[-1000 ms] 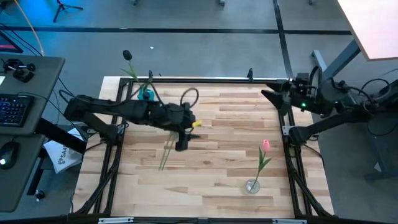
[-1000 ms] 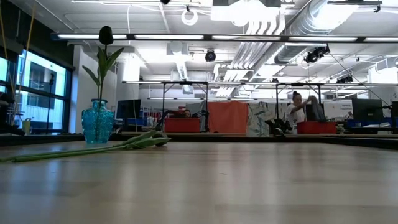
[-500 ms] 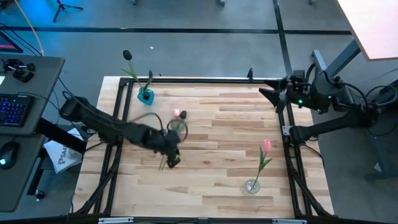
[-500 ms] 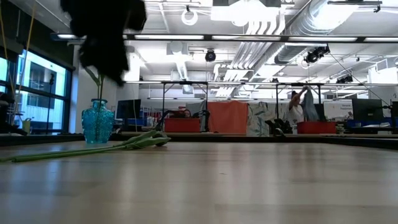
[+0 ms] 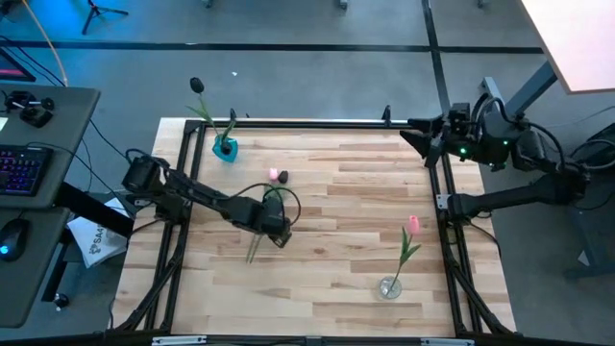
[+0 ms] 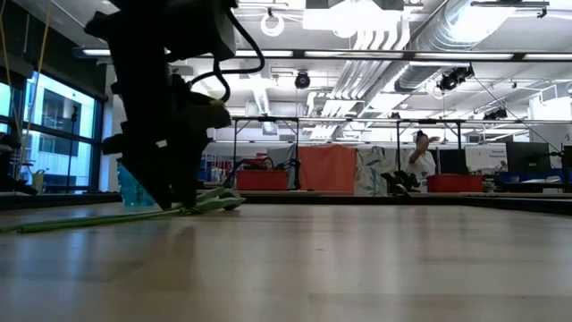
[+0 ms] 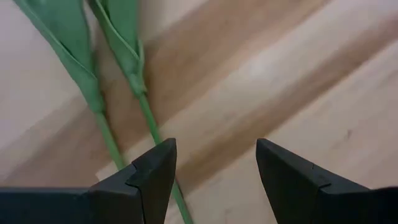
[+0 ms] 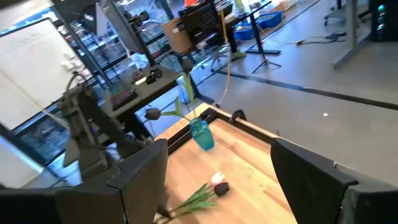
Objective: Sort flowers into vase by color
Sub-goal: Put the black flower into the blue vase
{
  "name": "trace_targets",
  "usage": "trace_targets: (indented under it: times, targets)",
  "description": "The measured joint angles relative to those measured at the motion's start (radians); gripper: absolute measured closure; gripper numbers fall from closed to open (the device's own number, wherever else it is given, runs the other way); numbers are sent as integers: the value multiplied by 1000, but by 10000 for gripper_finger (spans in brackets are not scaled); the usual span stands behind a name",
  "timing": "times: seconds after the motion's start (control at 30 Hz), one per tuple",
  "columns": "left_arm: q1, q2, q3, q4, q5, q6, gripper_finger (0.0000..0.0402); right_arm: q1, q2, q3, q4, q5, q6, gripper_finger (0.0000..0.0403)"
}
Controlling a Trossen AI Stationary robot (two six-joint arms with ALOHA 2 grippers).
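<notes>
Blue vase [image 5: 225, 148], upper left, already held one dark flower [image 5: 197, 86]. Left gripper [image 5: 279, 235], jaws parted and empty, was lowered over two loose tulips [image 5: 259, 227] left of centre. Step judged: pick-up; closure on one stem was required. Right gripper [image 5: 415, 135] was parked open, upper right.

Both arms are dark, near-black, built of slim tube links with thicker blocky joints. The left arm [image 5: 192, 197] carries a thin black cable that loops up in an arc just behind its wrist. Its left gripper [image 7: 214, 171] has two matte black fingers [image 7: 155, 171] with flat, angular, wedge-shaped tips and bevelled edges. The right arm [image 5: 509, 192] has small green lights on the housing near its wrist, and the right gripper [image 8: 217, 180] shows the same broad dark fingers.
</notes>
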Motion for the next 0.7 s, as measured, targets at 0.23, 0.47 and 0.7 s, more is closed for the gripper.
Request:
trace_targets:
  times: [0.23, 0.47, 0.7]
  targets:
    - [13, -45, 1, -76, -118, 7, 193, 0, 2, 0, 0, -30, 2, 122]
    - [75, -43, -61, 26, -61, 23, 211, 0, 20, 0, -3, -30, -3, 122]
    - [115, -43, -77, 54, -70, 28, 251, 0, 40, 0, -38, -31, -4, 122]
